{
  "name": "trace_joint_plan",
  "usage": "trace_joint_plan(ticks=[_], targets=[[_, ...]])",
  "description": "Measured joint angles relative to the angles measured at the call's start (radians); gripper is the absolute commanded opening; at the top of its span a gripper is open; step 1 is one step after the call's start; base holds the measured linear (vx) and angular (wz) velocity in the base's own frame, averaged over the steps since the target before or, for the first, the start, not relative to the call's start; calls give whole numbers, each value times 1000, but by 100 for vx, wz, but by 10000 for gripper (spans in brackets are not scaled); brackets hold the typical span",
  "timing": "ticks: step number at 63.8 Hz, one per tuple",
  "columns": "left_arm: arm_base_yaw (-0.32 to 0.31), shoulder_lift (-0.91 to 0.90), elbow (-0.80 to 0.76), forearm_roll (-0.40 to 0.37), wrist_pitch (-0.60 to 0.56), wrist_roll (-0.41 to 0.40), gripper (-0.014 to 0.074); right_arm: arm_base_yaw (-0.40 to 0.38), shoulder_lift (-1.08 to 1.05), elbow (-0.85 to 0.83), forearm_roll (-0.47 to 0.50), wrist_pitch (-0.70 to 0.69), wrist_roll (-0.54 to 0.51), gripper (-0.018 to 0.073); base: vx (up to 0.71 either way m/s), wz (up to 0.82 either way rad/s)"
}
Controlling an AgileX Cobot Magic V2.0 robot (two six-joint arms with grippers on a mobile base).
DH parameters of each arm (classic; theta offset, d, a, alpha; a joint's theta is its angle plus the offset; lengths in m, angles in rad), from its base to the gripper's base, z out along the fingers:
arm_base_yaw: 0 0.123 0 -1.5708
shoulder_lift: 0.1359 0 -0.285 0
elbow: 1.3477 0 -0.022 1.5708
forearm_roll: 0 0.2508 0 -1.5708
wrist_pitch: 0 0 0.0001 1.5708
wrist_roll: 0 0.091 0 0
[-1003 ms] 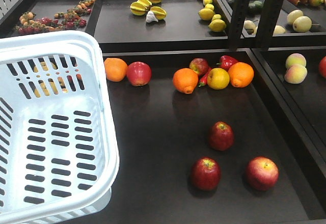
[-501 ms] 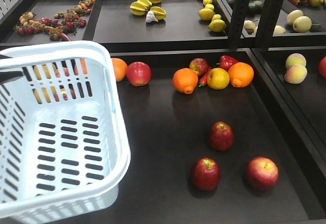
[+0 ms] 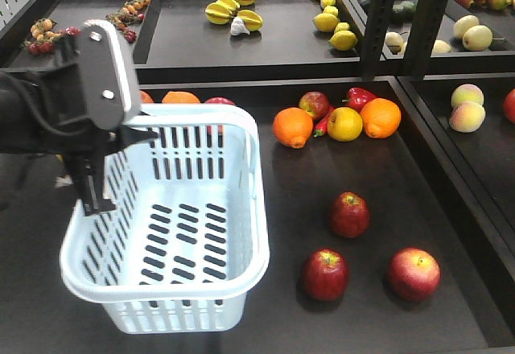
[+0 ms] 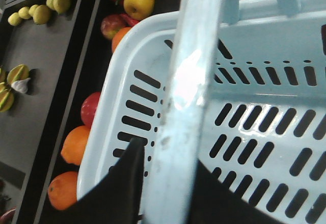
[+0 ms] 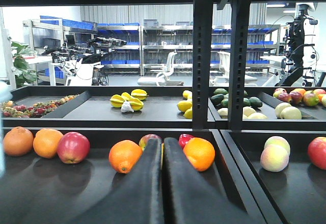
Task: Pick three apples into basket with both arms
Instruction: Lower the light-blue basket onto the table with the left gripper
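Left gripper (image 3: 95, 197): clamped on the left side of the basket (image 3: 193, 113). My wrist view shows a black finger (image 4: 130, 178) on each side of a pale blue bar, though I cannot tell whether that bar is rim or handle. The basket sits at the left of the dark matte tray (image 3: 265, 177); I cannot tell if it is resting or lifted.

Right gripper (image 5: 163, 183): fingers closed together and holding nothing, low over the same tray.

The three apples (image 3: 349, 215) lie on the tray to the right of the basket, well apart from it. Oranges (image 3: 293, 126) and a yellow apple (image 3: 344, 124) line the rear edge. The upper trays hold starfruit (image 3: 233, 8) and lemons (image 3: 330, 16).

Room beyond: metal racks (image 5: 153, 35) with blue bins (image 5: 117, 30), a white chair (image 5: 168, 74) and a plant (image 5: 15, 56).
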Motion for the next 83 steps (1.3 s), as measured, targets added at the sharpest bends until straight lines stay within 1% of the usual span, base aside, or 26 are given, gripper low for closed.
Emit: trace_joint_plan(ticks=[10, 21, 27, 37, 47, 54, 59, 64, 77, 83], targets=[[0, 108, 0, -125, -61, 130, -6, 0, 0, 0, 0, 0, 0, -9, 0, 0], [0, 211, 0, -261, -96, 263, -6, 0, 0, 0, 0, 0, 0, -9, 0, 0], [0, 261, 0, -302, -130, 319, -6, 0, 0, 0, 0, 0, 0, -9, 0, 0], [0, 325, 0, -323, -204, 346, -6, 0, 0, 0, 0, 0, 0, -9, 0, 0], [0, 379, 0, -332, -225, 367, -6, 0, 0, 0, 0, 0, 0, -9, 0, 0], [0, 408, 0, -364, -250, 377, -6, 0, 0, 0, 0, 0, 0, -9, 0, 0], [0, 423, 0, -390, -257, 404, -6, 0, 0, 0, 0, 0, 0, -9, 0, 0], [0, 433, 0, -433, -257, 440, -6, 0, 0, 0, 0, 0, 0, -9, 0, 0], [0, 454, 0, -580, -264, 554, 0, 0, 0, 0, 0, 0, 0, -9, 0, 0], [0, 458, 0, -605, -264, 587, 15, 0, 0, 0, 0, 0, 0, -9, 0, 0]])
